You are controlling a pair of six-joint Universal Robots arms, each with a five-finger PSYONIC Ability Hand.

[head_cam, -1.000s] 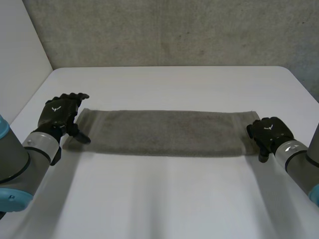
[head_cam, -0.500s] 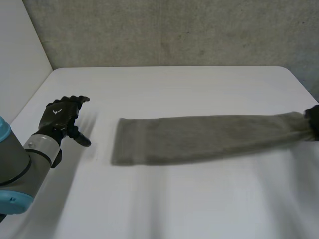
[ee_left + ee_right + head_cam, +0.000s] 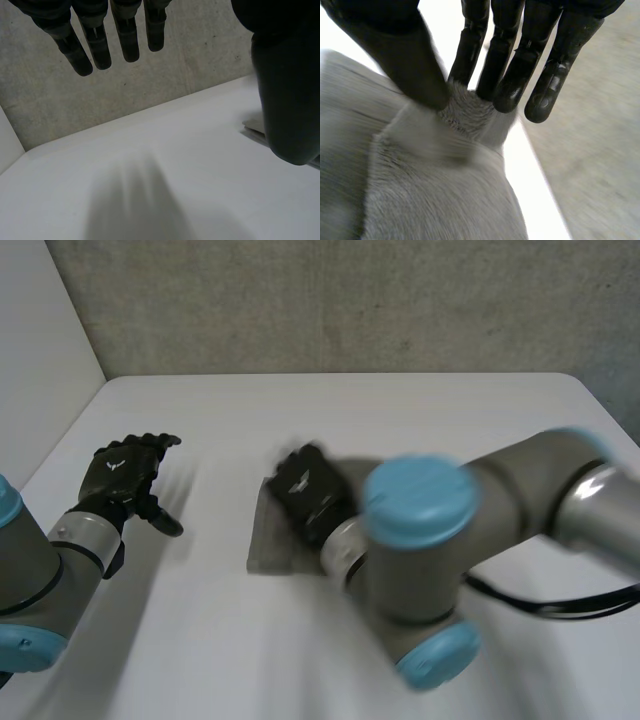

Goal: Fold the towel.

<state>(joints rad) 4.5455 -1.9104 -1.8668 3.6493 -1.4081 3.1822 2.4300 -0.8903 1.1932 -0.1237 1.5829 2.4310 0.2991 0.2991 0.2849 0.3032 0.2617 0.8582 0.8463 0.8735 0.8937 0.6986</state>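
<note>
Head view: a white surface (image 3: 400, 410) stands in front of a grey concrete wall (image 3: 350, 300). The right arm (image 3: 500, 500), with grey joints and light-blue caps, reaches across the middle of the surface from the robot's right and hides most of what lies beneath it.

The grey towel (image 3: 265, 545) lies on the surface left of centre, well apart from every edge. One end shows as a flat patch. Its free short edge faces the left hand and runs from far to near with a slight tilt. The rest passes under the right arm, so the towel's long axis cannot be read.

The right hand (image 3: 308, 492) moves above the far part of that visible patch, back upward.

Right wrist view: the fingers (image 3: 507, 75) and thumb (image 3: 405, 60) pinch a raised tuft of pile between them, so the hand is clamped on the towel. A doubled layer of cloth spreads out under the palm.

The left hand (image 3: 122, 472) sits near the surface's left side, apart from the towel.

Left wrist view: its fingers (image 3: 95, 47) are straight and spread from the thumb (image 3: 285, 100), holding nothing. A sliver of towel edge lies beside the thumb.
</note>
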